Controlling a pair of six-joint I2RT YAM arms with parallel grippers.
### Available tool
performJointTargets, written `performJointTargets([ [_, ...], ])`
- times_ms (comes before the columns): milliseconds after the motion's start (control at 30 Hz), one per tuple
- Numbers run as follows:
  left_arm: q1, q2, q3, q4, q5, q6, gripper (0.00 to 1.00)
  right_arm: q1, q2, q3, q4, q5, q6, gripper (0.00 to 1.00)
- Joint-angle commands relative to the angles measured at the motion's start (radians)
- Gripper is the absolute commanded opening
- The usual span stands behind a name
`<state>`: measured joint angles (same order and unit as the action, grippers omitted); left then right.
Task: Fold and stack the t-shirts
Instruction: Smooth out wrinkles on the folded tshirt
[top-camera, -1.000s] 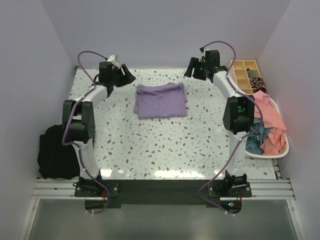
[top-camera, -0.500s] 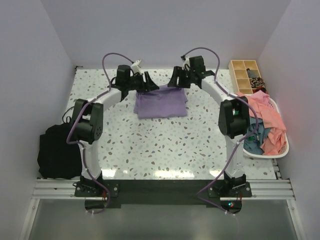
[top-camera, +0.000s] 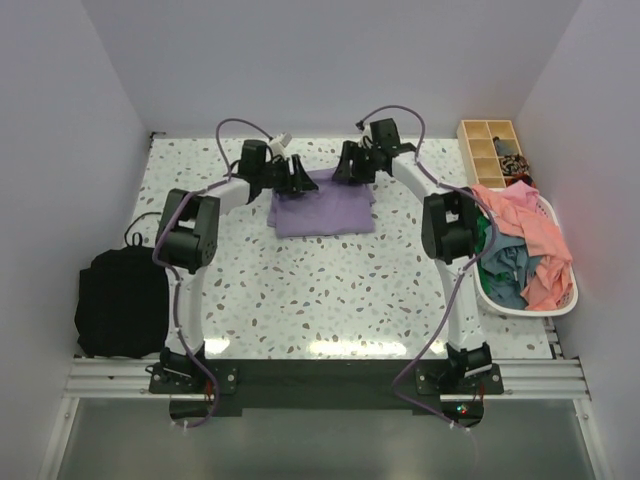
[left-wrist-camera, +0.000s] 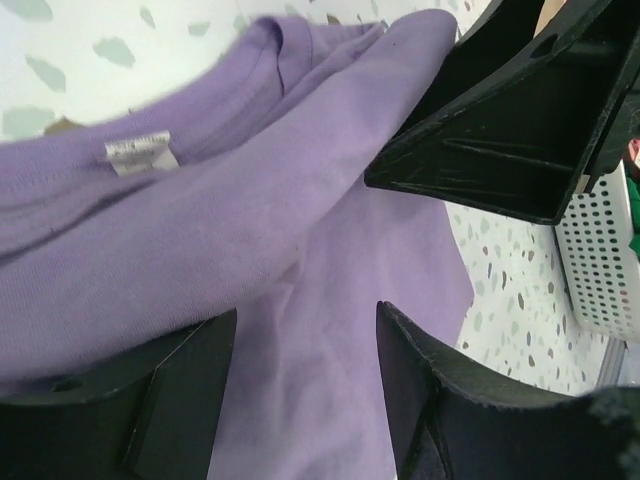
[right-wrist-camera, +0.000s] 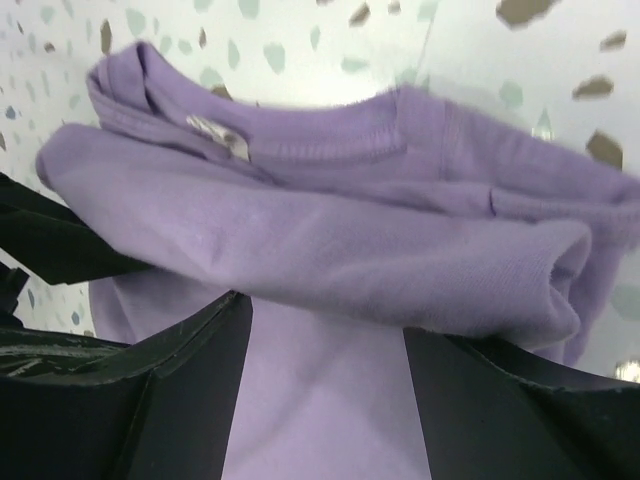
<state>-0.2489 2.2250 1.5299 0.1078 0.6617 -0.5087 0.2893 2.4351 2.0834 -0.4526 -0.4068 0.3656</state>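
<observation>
A lavender t-shirt (top-camera: 322, 206) lies roughly folded at the back middle of the table, its collar and white label toward the far edge. Both grippers hang low over that far edge. My left gripper (top-camera: 299, 176) is at the shirt's far left corner and my right gripper (top-camera: 346, 166) at its far right part. In the left wrist view the open gripper (left-wrist-camera: 305, 330) stands over purple cloth (left-wrist-camera: 200, 230), not pinching it. In the right wrist view the open gripper (right-wrist-camera: 325, 320) sits just under a rolled fold of the shirt (right-wrist-camera: 330, 230). Pink (top-camera: 535, 235) and teal (top-camera: 508, 270) t-shirts lie heaped in the basket.
A white perforated laundry basket (top-camera: 560, 305) stands at the right edge of the table. A wooden compartment box (top-camera: 490, 150) sits at the back right corner. A black fabric bundle (top-camera: 118, 300) lies off the left edge. The two grippers are close together, almost tip to tip.
Both arms have swung inward to the shirt's far edge and come lower over it. The shirt has barely shifted.
</observation>
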Motion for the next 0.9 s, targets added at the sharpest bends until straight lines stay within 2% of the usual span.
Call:
performJointTargets([
  [0,0.01,0.05,0.145,0.001,-0.02,0.073,0.62,-0.001,0.06,0.176,-0.02,0.014,-0.002,0.66],
  [200,0.059,0.168,0.269,-0.028,-0.051,0.09,0.63,-0.006,0.177,0.294,-0.008,0.052,0.038,0.67],
  [367,0.103,0.251,0.302,-0.053,-0.06,0.087,0.63,-0.013,0.191,0.236,0.048,0.114,0.05,0.67],
  [467,0.123,0.245,0.271,-0.039,-0.076,0.079,0.62,-0.025,0.17,0.186,0.075,0.164,0.036,0.67],
  [667,0.158,0.153,0.116,0.045,-0.135,0.096,0.62,-0.062,0.107,0.119,0.121,0.246,-0.011,0.67],
  [767,0.169,0.111,0.081,0.096,-0.116,0.093,0.62,-0.085,0.105,0.15,0.086,0.247,-0.034,0.67],
  [867,0.169,0.047,0.03,0.122,-0.123,0.091,0.61,-0.098,0.03,0.075,0.138,0.227,-0.05,0.68],
])
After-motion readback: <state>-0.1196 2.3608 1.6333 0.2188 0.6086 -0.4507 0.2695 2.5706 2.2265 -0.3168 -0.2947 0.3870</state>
